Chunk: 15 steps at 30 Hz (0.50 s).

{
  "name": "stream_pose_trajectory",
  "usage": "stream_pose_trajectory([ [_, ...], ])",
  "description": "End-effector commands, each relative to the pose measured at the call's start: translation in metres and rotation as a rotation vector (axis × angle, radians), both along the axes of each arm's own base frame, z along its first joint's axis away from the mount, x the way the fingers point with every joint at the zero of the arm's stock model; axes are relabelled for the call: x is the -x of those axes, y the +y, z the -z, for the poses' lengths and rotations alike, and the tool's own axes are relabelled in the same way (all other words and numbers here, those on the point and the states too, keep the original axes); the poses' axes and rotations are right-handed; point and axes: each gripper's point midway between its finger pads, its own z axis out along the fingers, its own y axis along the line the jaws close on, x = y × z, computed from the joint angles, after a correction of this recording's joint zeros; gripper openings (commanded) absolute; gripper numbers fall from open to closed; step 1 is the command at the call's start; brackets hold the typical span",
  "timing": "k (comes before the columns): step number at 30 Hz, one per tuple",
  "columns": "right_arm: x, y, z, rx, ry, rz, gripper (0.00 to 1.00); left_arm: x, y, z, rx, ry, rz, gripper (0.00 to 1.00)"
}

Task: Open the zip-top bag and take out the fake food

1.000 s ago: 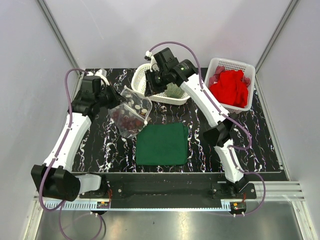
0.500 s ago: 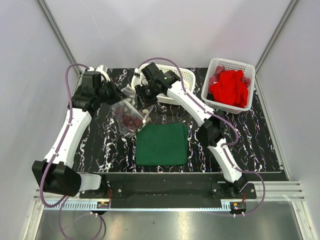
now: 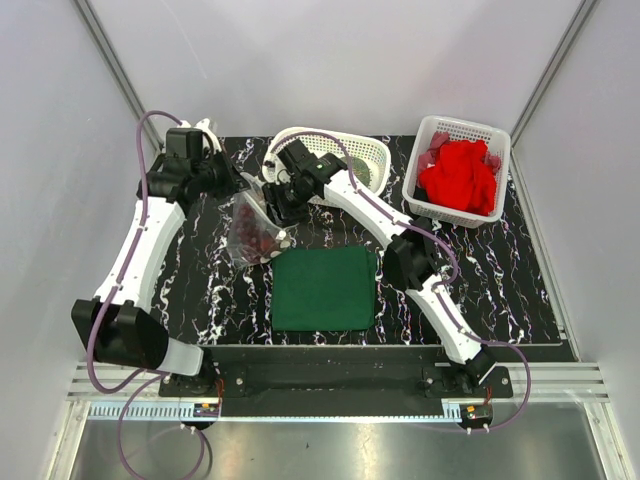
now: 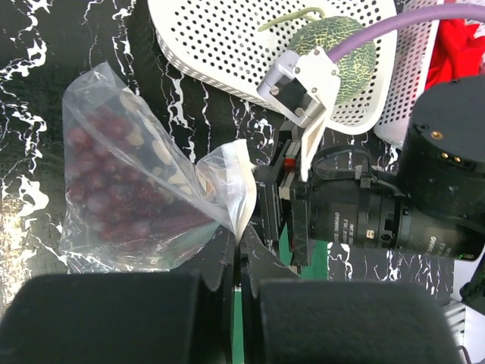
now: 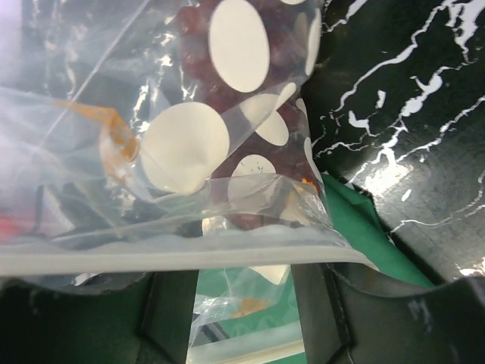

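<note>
The zip-top bag (image 3: 254, 227) hangs over the table left of centre, with dark red berry clusters (image 4: 114, 189) inside. My left gripper (image 4: 241, 244) is shut on one edge of the bag's mouth (image 4: 227, 182). My right gripper (image 5: 242, 318) is open, and the bag's zip strip (image 5: 189, 258) lies across the gap between its fingers (image 5: 322, 303). Berries (image 5: 258, 45) and orange bits (image 5: 114, 129) show through the plastic. In the top view my right gripper (image 3: 280, 207) is at the bag's right side. A mottled green ball (image 4: 337, 45) lies in the white basket (image 4: 220, 53).
A flat dark green cloth (image 3: 324, 288) lies just in front of the bag. The white lattice basket (image 3: 345, 148) stands behind my right gripper. A second white basket (image 3: 500, 135) at the back right holds a bright red cloth (image 3: 458, 178).
My right arm has come down from the white basket to the bag's mouth. My left gripper kept hold of the bag and drew it slightly back.
</note>
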Motion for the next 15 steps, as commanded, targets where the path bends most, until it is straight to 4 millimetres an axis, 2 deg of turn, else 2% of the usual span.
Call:
stream_pose_trajectory([
  [1,0.007,0.014,-0.006,-0.049,0.025,-0.018,0.54,-0.02,0.006,-0.028,-0.009,-0.103,-0.009,0.0],
  [3,0.008,0.016,-0.022,-0.077,0.021,-0.01,0.48,-0.021,0.008,-0.029,-0.016,-0.109,-0.021,0.0],
  [4,0.008,0.017,-0.029,-0.088,0.014,-0.004,0.39,-0.023,0.011,-0.032,-0.026,-0.117,-0.032,0.0],
  [5,0.006,0.019,-0.036,-0.106,0.004,0.003,0.33,-0.024,0.012,-0.033,-0.033,-0.123,-0.036,0.0],
  [7,0.01,0.023,-0.049,-0.146,0.013,-0.005,0.28,-0.024,0.016,-0.038,-0.038,-0.13,-0.056,0.0],
  [8,0.011,0.028,-0.054,-0.172,0.023,-0.005,0.22,-0.024,0.016,-0.04,-0.035,-0.133,-0.061,0.0],
  [11,0.017,0.038,-0.059,-0.214,0.048,-0.02,0.19,-0.023,0.019,-0.045,-0.028,-0.14,-0.088,0.0],
  [14,0.02,0.048,-0.044,-0.226,0.11,-0.017,0.18,-0.018,0.027,-0.048,-0.052,-0.142,-0.131,0.0],
  [15,0.021,0.05,-0.048,-0.244,0.121,-0.024,0.18,-0.016,0.034,-0.046,-0.074,-0.137,-0.159,0.0],
])
